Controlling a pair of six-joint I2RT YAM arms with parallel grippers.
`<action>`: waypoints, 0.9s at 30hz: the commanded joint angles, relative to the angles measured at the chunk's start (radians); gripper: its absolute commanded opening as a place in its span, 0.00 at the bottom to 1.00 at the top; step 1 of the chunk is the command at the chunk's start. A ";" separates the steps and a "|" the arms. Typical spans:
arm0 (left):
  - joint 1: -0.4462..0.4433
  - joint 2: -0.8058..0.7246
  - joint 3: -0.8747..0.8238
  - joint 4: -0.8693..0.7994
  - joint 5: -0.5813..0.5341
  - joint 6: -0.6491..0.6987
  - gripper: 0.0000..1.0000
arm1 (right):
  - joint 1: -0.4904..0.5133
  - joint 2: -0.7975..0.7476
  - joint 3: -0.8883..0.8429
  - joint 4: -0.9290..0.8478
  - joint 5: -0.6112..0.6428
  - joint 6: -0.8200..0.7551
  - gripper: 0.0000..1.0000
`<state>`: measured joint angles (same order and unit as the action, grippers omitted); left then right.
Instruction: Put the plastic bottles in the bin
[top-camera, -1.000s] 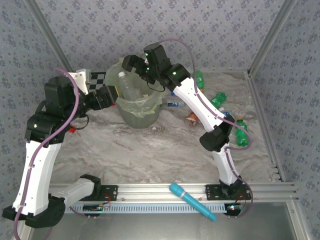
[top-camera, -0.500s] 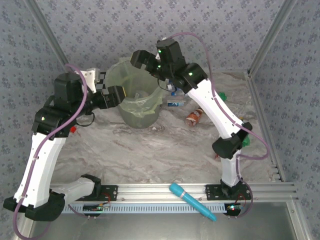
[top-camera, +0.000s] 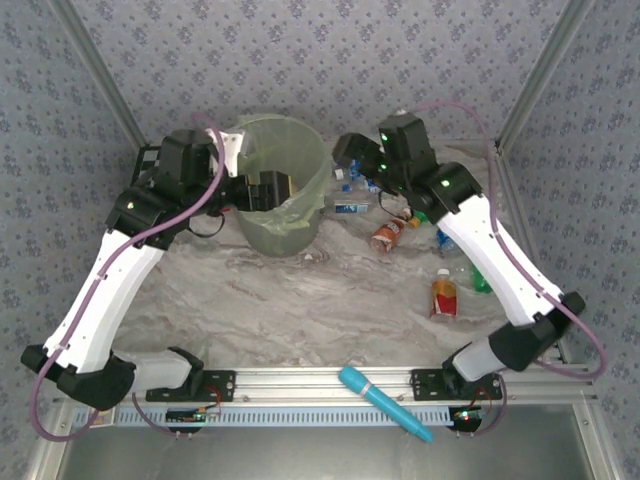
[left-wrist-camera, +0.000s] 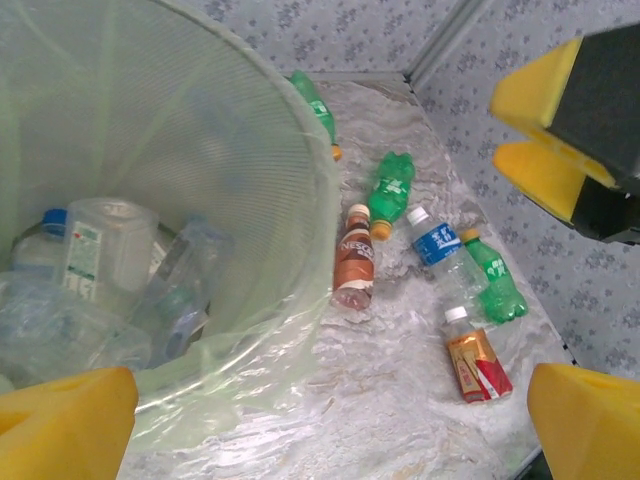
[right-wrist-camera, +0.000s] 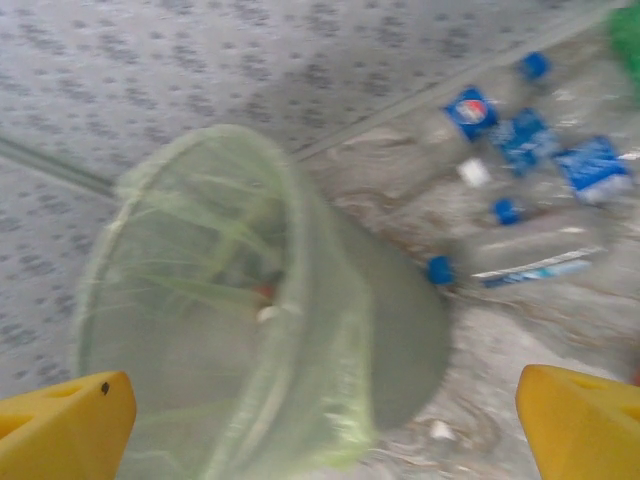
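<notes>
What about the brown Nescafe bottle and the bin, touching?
Apart. The top external view shows a strip of bare table between the brown Nescafe bottle and the bin wall.

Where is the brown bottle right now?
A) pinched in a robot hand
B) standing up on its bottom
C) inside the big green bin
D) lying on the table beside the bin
D: the brown bottle lies on its side on the table, outside the wall of the bin.

Pale-green bin (top-camera: 285, 225) left of centre, perhaps seven loose bottles (top-camera: 445, 297) rightward
</notes>
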<state>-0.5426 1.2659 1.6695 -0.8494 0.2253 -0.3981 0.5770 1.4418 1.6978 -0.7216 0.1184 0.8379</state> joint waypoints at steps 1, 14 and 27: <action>-0.031 0.028 0.048 0.045 0.031 0.045 1.00 | -0.043 -0.113 -0.105 -0.059 0.066 0.009 1.00; -0.112 0.170 0.135 0.055 0.085 0.097 1.00 | -0.221 -0.399 -0.418 -0.307 0.128 0.004 1.00; -0.121 0.236 0.193 0.029 0.093 0.118 1.00 | -0.462 -0.496 -0.775 -0.358 -0.007 -0.043 1.00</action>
<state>-0.6571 1.4948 1.8214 -0.8139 0.3000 -0.3031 0.1482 0.9405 0.9585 -1.0500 0.1665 0.8181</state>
